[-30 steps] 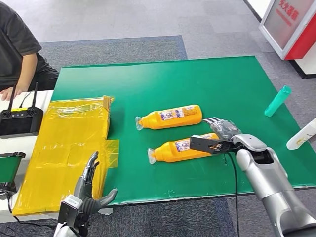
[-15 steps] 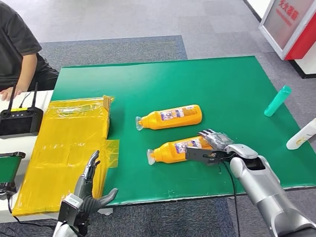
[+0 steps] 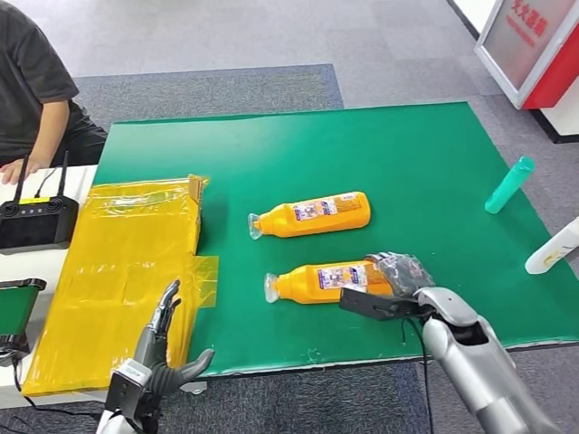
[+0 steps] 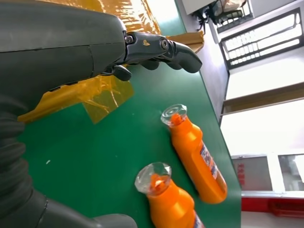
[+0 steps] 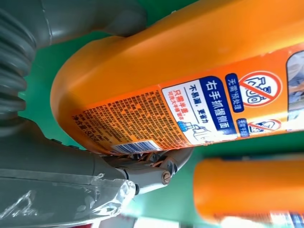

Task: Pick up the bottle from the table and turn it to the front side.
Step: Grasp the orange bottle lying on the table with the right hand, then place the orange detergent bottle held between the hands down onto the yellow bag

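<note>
Two orange bottles with clear caps lie on the green table (image 3: 437,154), caps pointing left. My right hand (image 3: 396,285) grips the base end of the nearer bottle (image 3: 321,281). In the right wrist view the thumb (image 5: 90,16) and fingers (image 5: 150,168) close around this bottle (image 5: 186,71), whose printed label faces the camera. The farther bottle (image 3: 310,214) lies free behind it. My left hand (image 3: 164,348) hovers open at the table's front left edge, holding nothing; in the left wrist view the hand (image 4: 90,47) is well short of both bottles (image 4: 195,154).
A yellow-wrapped box (image 3: 116,262) covers the table's left end. A teal bottle (image 3: 508,183) and a white bottle (image 3: 553,246) stand at the right edge. A person (image 3: 34,81) sits at the far left by a black controller (image 3: 34,221).
My right hand has drawn back toward the front edge, and the nearer bottle has shifted with it, a little left and nearer. The left hand has barely moved.
</note>
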Robot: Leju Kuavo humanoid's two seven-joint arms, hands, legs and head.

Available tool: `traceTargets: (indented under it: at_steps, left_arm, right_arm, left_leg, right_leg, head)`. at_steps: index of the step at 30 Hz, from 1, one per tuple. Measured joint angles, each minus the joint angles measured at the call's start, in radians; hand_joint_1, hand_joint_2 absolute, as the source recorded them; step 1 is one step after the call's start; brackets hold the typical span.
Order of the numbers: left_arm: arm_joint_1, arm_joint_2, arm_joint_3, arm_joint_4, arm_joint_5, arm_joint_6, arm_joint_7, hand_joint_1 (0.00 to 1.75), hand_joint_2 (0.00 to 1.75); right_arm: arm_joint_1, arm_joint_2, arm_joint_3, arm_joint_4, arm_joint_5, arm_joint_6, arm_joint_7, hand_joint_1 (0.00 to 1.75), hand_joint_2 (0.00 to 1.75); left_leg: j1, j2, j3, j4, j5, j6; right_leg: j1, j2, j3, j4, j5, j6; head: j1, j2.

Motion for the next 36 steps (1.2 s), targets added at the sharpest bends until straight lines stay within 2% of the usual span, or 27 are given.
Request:
traceTargets:
  at_steps: [3,7,12,14,17,21,29,36]
  left_arm:
    - [0.025,-0.008,0.014,-0.02,0.009,-0.044,0.0,0.0,1.75]
    - [0.046,-0.032,0.038,-0.047,0.015,-0.108,0.0,0.0,1.75]
    - [0.055,-0.053,0.054,-0.061,0.005,-0.123,0.0,0.0,1.75]
    - [0.056,-0.06,0.059,-0.063,-0.017,-0.136,0.0,0.0,1.75]
    - [0.055,-0.087,0.07,-0.066,-0.042,-0.2,0.0,0.0,1.75]
    - [0.046,-0.121,0.077,-0.066,-0.016,-0.334,0.0,0.0,1.75]
    - [-0.001,-0.14,0.054,-0.076,0.193,-0.575,0.0,0.0,1.75]
    - [-0.036,-0.138,0.014,-0.149,0.254,-0.608,0.0,0.0,1.75]
  right_arm:
    - [0.129,0.02,-0.026,-0.175,0.043,-0.088,-0.012,1.75,1.75]
    - [0.268,0.095,-0.043,-0.378,0.082,-0.175,-0.053,1.75,1.75]
    - [0.34,0.153,-0.055,-0.505,0.091,-0.194,-0.071,1.75,1.75]
    - [0.361,0.179,-0.068,-0.534,0.083,-0.214,-0.103,1.75,1.75]
    - [0.392,0.254,-0.082,-0.577,0.033,-0.244,-0.177,1.75,1.75]
    - [0.407,0.324,-0.083,-0.585,-0.041,-0.244,-0.246,1.75,1.75]
    - [0.378,0.399,-0.084,-0.466,-0.161,-0.203,-0.34,1.75,1.75]
    - [0.342,0.432,-0.085,-0.317,-0.224,-0.183,-0.369,1.75,1.75]
  left_leg:
    - [0.0,0.0,-0.001,0.0,-0.001,-0.001]
    - [0.0,0.0,-0.001,0.0,-0.002,-0.002]
    - [0.001,0.0,-0.001,0.0,-0.002,-0.003]
    - [0.0,0.0,-0.001,0.0,-0.002,-0.002]
    - [0.0,0.0,-0.001,0.0,-0.002,-0.002]
    - [0.0,0.0,-0.001,0.0,-0.002,-0.002]
    - [0.001,0.0,0.0,0.0,-0.001,-0.002]
    - [0.001,0.0,-0.001,0.0,-0.001,-0.002]
  right_leg:
    - [0.0,0.0,-0.001,0.0,-0.001,-0.001]
    - [0.001,0.0,-0.002,0.0,-0.003,-0.003]
    - [0.001,0.0,-0.002,0.0,-0.003,-0.002]
    - [0.0,0.0,-0.002,0.0,-0.003,-0.002]
    - [0.0,0.0,-0.002,0.0,-0.002,-0.002]
    - [0.0,0.0,-0.001,0.0,-0.002,-0.002]
    - [0.001,0.0,-0.001,0.0,-0.002,-0.002]
    - [0.0,0.0,-0.001,0.0,-0.001,-0.002]
  head:
    - [0.0,0.0]
    - [0.0,0.0]
    - [0.0,0.0]
    - [0.0,0.0]
    - [0.0,0.0]
    - [0.0,0.0]
    - [0.0,0.0]
    - [0.0,0.0]
